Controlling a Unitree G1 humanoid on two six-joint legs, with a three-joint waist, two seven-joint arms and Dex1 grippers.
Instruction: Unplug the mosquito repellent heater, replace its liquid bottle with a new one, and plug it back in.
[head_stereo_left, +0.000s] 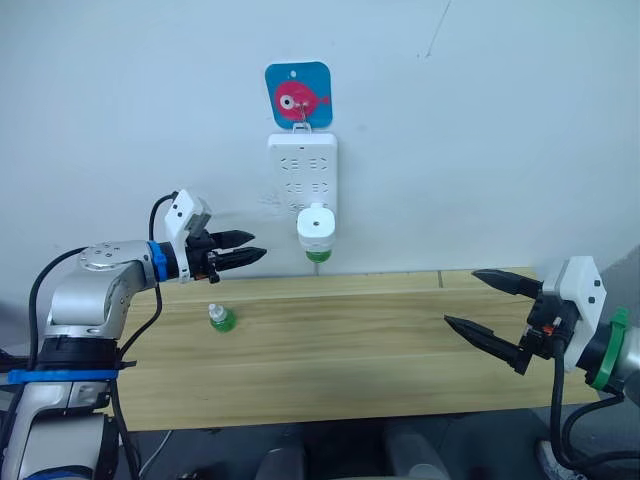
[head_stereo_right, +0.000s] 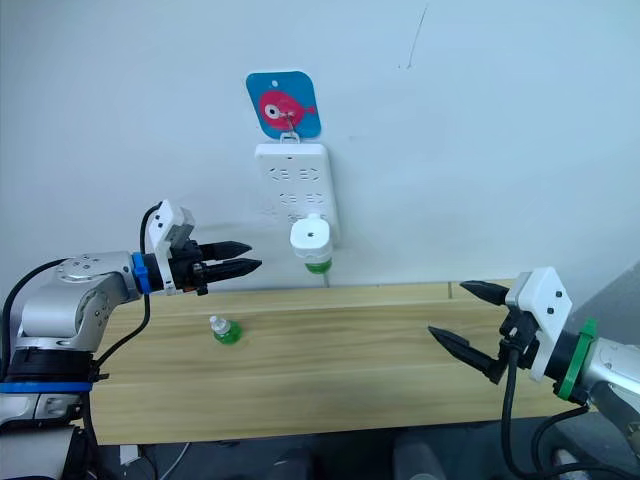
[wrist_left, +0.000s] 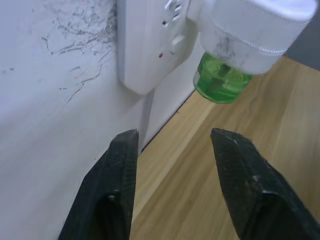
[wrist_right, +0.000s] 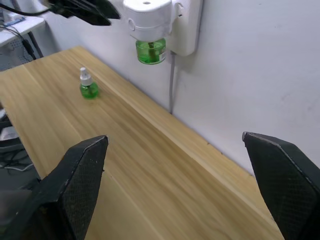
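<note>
The white mosquito repellent heater (head_stereo_left: 315, 224) is plugged into the bottom of a white power strip (head_stereo_left: 302, 172) on the wall. Its green liquid bottle (head_stereo_left: 317, 254) hangs screwed in under it; the neck is hidden inside the unit. The new one (head_stereo_left: 219, 318), green with a white cap, stands upright on the wooden table (head_stereo_left: 330, 340). My left gripper (head_stereo_left: 250, 247) hovers open to the left of the heater, fingers pointing at it, empty. My right gripper (head_stereo_left: 472, 299) is open and empty over the table's right end.
A blue card with a pink fish (head_stereo_left: 298, 95) hangs above the power strip. A thin cable (wrist_right: 171, 90) drops from the strip behind the table's back edge. The wall stands right behind the table.
</note>
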